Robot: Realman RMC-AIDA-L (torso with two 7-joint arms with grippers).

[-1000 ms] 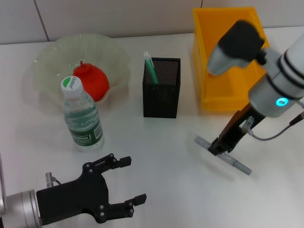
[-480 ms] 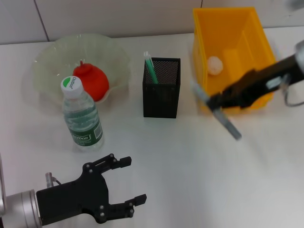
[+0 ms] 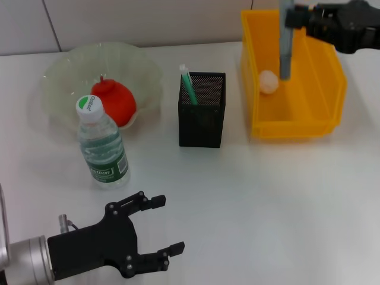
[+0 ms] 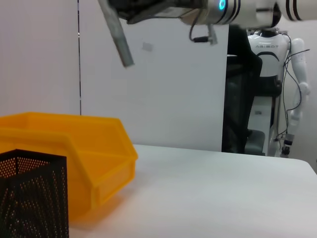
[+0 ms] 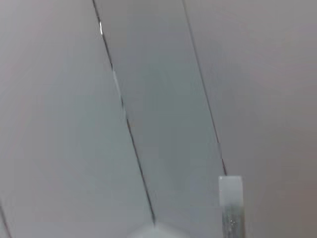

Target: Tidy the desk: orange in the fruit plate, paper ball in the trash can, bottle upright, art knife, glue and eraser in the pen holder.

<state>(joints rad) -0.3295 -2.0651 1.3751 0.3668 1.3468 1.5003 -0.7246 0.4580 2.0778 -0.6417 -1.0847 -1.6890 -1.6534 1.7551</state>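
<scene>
Up top in the head view, the right hand (image 3: 297, 16) is way up over the yellow bin (image 3: 332, 113), clamped shut on the knife (image 3: 285, 44), a grey stick that hangs almost straight down across the bin's opening. Its lower end shows just beside the paper ball (image 3: 268, 81), which lies inside the bin. Left of the bin sits the black mesh holder (image 3: 202, 119) with a green glue (image 3: 189, 86) stick leaning in it. Further left, the orange (image 3: 114, 102) (pretty red, honestly) is in the pale green plate (image 3: 65, 74), and the bottle (image 3: 102, 143) stands upright on the tabletop (image 3: 249, 202) right in front of the plate. Left hand (image 3: 166, 231) hovers low at the near edge, fingers spread wide, nothing in them.

Left wrist view looks across the tabletop: holder (image 4: 29, 196) at the near edge, bin (image 4: 74, 163) just behind it. The knife (image 4: 116, 32) is tilted, high above the bin, with the right arm reaching in along the top. A white humanoid robot (image 4: 277, 74) stands in the background.

Right wrist view is mostly blank wall with a couple of seams. Only the knife (image 5: 231, 208) tip shows, a pale end at the edge. Can't see the fingers there.
</scene>
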